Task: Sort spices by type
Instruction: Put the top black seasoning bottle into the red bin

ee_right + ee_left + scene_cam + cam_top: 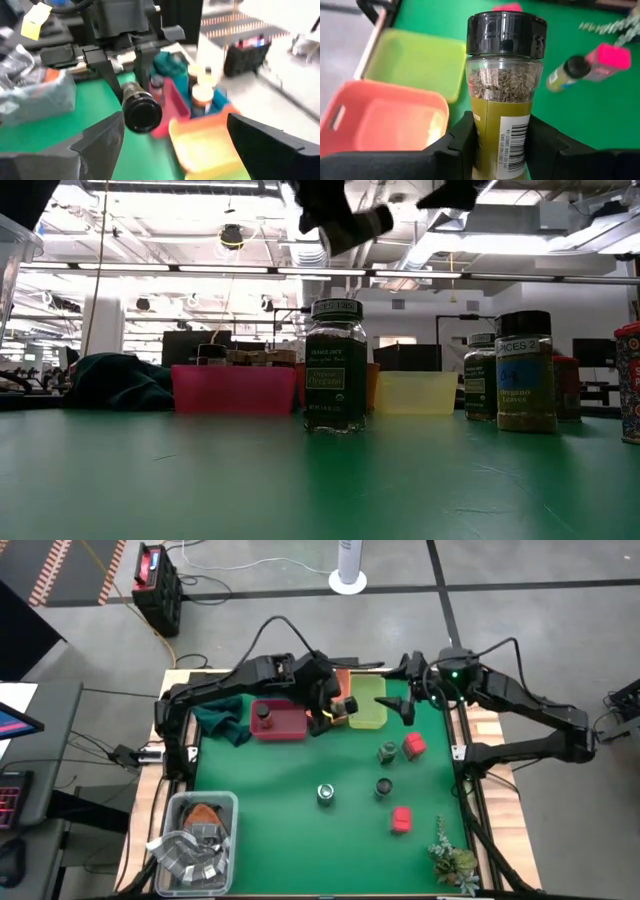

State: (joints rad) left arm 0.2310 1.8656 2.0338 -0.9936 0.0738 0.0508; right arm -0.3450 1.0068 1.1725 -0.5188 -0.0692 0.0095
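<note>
My left gripper [335, 706] is shut on a spice jar [504, 95] that has a black cap, green flakes and a yellow-green label. It hangs over the orange tray [380, 117], beside the yellow-green tray [367, 702]. My right gripper [170, 150] is open and empty close by on the right [408, 708], facing that jar [142, 114]. A dark-topped jar [264, 715] stands in the magenta tray [285, 726]. Three jars [326, 795] [385, 786] [387, 752] and two pink boxes [414, 745] [401, 819] stand on the green mat. My left gripper pinches the jar's labelled lower body [492, 137] between its two fingers [457, 145], one on each side. The jar lies along the fingers, with its black cap [506, 32] pointing forward toward the table's right. It is lifted clear, above the trays.
A teal cloth [222, 718] lies left of the magenta tray. A clear tub of grey packets [195, 840] sits at the near left corner, and a green sprig [450, 858] at the near right. More tan-topped jars [202, 97] stand in a blue tray behind the magenta one.
</note>
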